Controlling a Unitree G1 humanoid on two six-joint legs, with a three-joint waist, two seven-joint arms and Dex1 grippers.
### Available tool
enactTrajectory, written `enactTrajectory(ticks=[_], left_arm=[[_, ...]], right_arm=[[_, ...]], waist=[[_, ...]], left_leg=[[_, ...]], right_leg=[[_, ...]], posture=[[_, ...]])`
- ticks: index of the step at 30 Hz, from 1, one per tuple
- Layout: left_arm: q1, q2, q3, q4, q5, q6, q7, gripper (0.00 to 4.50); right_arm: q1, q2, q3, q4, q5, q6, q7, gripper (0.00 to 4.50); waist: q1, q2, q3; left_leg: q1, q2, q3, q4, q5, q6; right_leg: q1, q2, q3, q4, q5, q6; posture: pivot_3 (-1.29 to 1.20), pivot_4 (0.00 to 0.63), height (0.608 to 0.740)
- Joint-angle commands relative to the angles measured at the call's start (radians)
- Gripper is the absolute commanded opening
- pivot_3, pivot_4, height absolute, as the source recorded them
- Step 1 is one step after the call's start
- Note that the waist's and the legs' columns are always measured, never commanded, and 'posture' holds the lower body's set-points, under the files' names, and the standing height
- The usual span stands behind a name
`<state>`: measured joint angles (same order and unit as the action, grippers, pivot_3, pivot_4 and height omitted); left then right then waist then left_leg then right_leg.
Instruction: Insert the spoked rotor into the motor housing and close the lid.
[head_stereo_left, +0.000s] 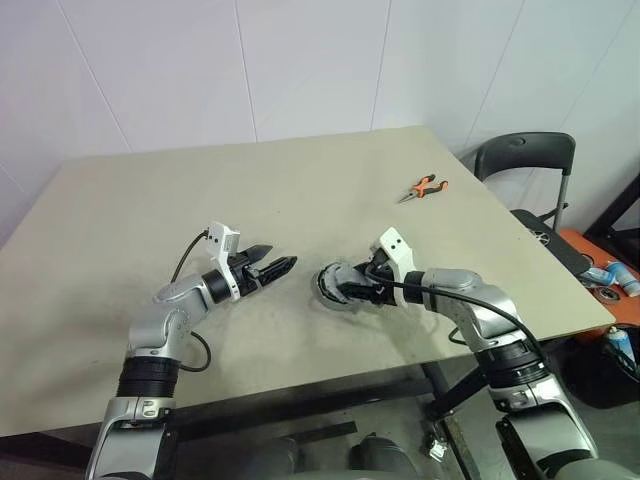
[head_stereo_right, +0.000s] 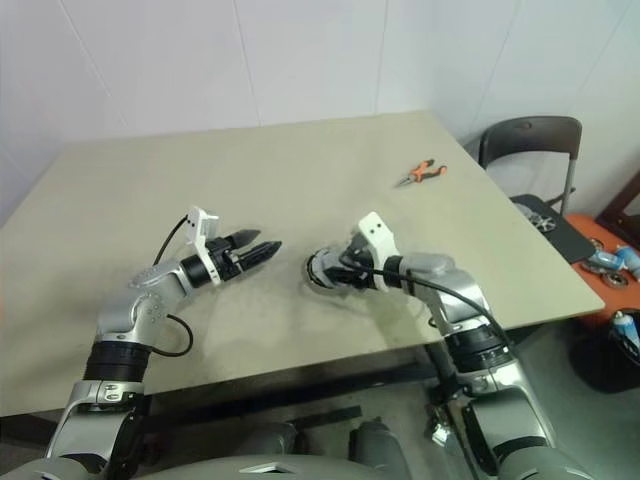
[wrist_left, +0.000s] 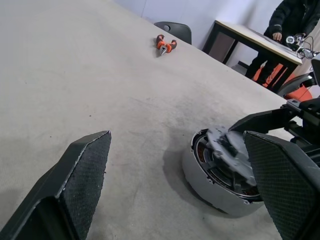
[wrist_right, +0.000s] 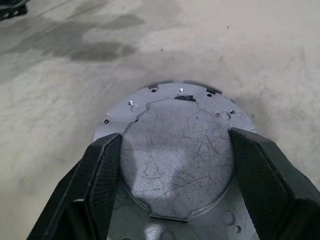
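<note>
The right gripper (head_stereo_left: 352, 291) grasps the lid (wrist_right: 178, 160) by its raised centre, tilted over the motor housing (wrist_left: 220, 185) near the table's (head_stereo_left: 150, 220) front centre, partly hiding the interior. The left gripper (head_stereo_left: 283, 266) is released, empty, nearby. One pair of pliers (head_stereo_left: 424, 188) lies far right.

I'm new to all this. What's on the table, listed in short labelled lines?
surface: beige table
main part: round motor housing resting on the table
cover: grey lid over the housing, held tilted
right gripper: clamped on the lid's raised centre
left gripper: open, empty, beside the housing, apart from it
other tool: orange-handled pliers near the far edge
</note>
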<state>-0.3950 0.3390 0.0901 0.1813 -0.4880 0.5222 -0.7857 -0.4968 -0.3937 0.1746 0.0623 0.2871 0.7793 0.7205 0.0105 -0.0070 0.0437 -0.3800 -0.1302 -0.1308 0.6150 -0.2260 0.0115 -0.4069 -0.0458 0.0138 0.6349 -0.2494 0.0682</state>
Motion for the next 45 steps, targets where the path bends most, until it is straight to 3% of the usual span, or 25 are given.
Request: enactTrajectory(ticks=[1, 6, 11, 30, 45], left_arm=[[-0.001, 0.002, -0.001, -0.044, -0.006, -0.004, -0.002, 4.50], [0.009, 0.001, -0.002, -0.051, -0.006, -0.003, 0.001, 4.50], [0.002, -0.001, -0.004, -0.043, -0.004, -0.006, 0.001, 4.50], [0.004, -0.009, -0.007, -0.041, -0.003, -0.009, 0.009, 4.50], [0.010, -0.013, -0.004, -0.043, -0.003, -0.011, 0.011, 4.50]], right_arm=[[-0.026, 0.044, -0.053, -0.044, 0.044, 0.034, -0.033, 3.01], [-0.020, 0.041, -0.068, -0.104, 0.101, 0.108, -0.006, 3.01], [0.004, 0.035, -0.001, -0.130, 0.054, 0.079, -0.022, 3.01], [0.006, 0.093, -0.012, 0.042, -0.009, 0.003, -0.104, 3.01], [0.013, 0.111, 0.025, 0.057, -0.044, -0.011, -0.106, 3.01]], waist=[[-0.001, 0.000, 0.000], [0.002, 0.000, 0.000], [0.002, 0.000, 0.000], [0.001, 0.000, -0.001], [-0.001, -0.001, -0.002]], left_leg=[[0.000, 0.000, 0.000, 0.000, 0.000, 0.000], [0.000, 0.000, 0.000, 0.000, 0.000, 0.000], [0.000, 0.000, 0.000, 0.000, 0.000, 0.000], [0.005, 0.000, 0.000, 0.000, 0.000, 0.000], [0.007, 0.000, 0.000, 0.000, 0.000, 0.000]], right_leg=[[0.000, 0.000, 0.000, 0.000, 0.000, 0.000], [-0.001, 0.000, 0.000, 0.000, 0.000, 0.000], [-0.001, 0.000, 0.000, 0.000, 0.000, 0.000], [0.005, 0.000, 0.000, 0.000, 0.000, 0.000], [0.006, 0.001, 0.000, 0.001, 0.000, -0.001]], posture=[[0.00, 0.000, 0.740], [0.00, 0.000, 0.740], [0.00, 0.000, 0.740], [0.00, 0.000, 0.740], [0.00, 0.000, 0.740]])
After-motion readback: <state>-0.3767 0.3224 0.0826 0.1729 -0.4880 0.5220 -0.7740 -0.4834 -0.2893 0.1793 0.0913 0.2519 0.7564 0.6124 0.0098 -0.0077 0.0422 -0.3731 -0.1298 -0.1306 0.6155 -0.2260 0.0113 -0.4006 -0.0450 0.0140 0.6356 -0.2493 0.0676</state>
